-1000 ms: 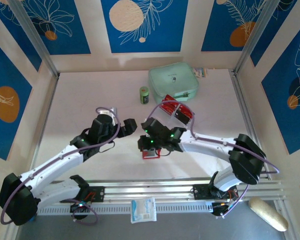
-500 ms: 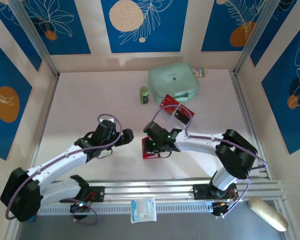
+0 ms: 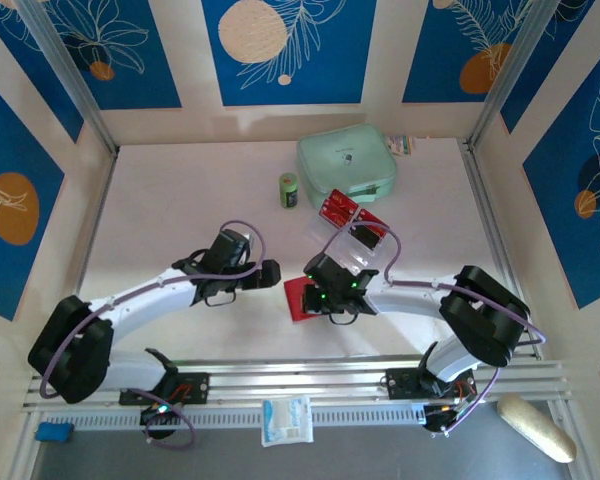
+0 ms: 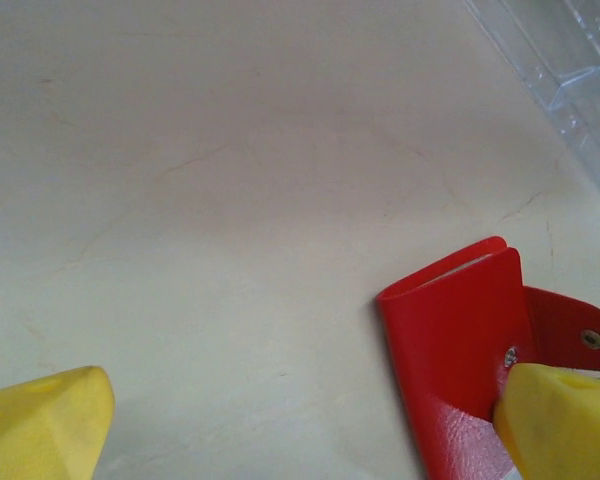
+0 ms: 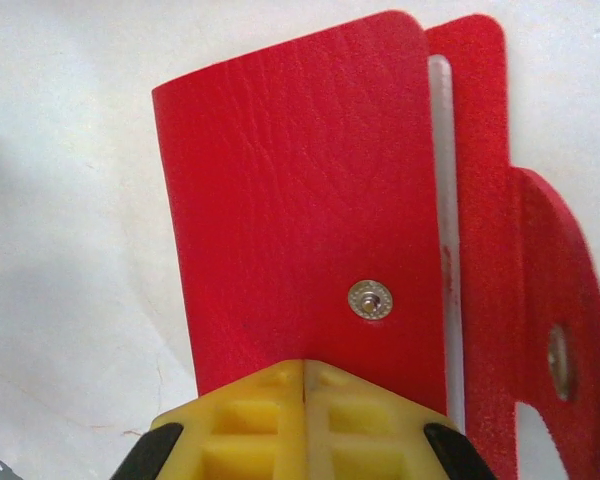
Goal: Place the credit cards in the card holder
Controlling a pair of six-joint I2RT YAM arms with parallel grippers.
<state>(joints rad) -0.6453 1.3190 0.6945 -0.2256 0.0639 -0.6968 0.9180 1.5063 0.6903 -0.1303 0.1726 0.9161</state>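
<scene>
Jaws of the left gripper stand spread above the table; just right, the red card holder lies mid front edge, right gripper pressed together over it; credit cards sit behind in a clear tray.

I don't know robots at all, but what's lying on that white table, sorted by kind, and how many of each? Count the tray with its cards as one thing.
red card holder: 1
clear tray, with the credit cards in it: 1
mint-green zip pouch: 1
small green cylinder: 1
small pale item by the pouch's far corner: 1
Total: 5
</scene>
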